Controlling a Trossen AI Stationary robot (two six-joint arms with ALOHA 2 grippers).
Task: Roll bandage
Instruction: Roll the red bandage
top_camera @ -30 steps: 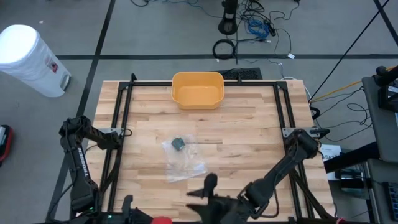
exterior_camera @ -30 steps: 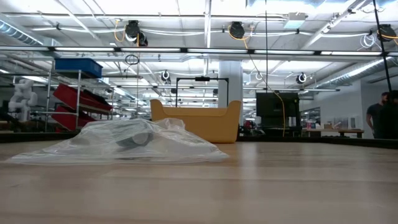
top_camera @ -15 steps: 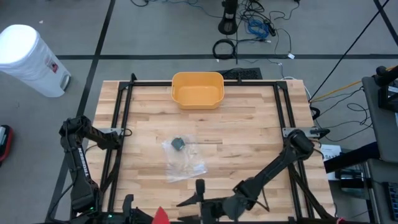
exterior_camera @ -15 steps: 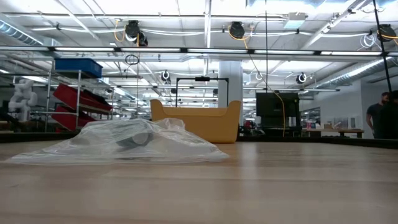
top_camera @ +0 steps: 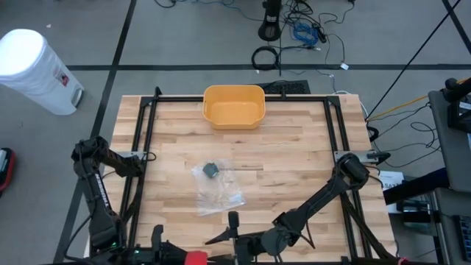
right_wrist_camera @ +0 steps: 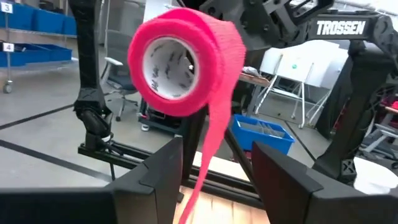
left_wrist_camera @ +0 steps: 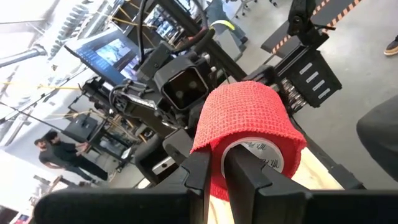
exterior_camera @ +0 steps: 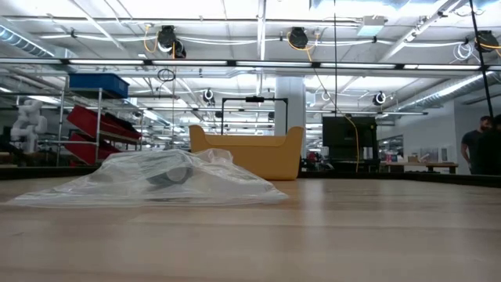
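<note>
Now, left end effector (left_wrist_camera: 214, 180) clamped on red bandage roll (left_wrist_camera: 245, 134) at worktop (top_camera: 294, 147) six o'clock edge; right end effector (right_wrist_camera: 211, 168) partly open facing roll, loose tail (right_wrist_camera: 208, 162) hanging between fingers.

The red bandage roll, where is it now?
The red bandage roll is held in the left gripper fingers at the table's near edge, facing the right gripper.

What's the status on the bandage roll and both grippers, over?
Left gripper shut on red bandage roll, near table edge. Right gripper open, facing the roll, loose tail hanging between its fingers. Nothing blocking.
</note>
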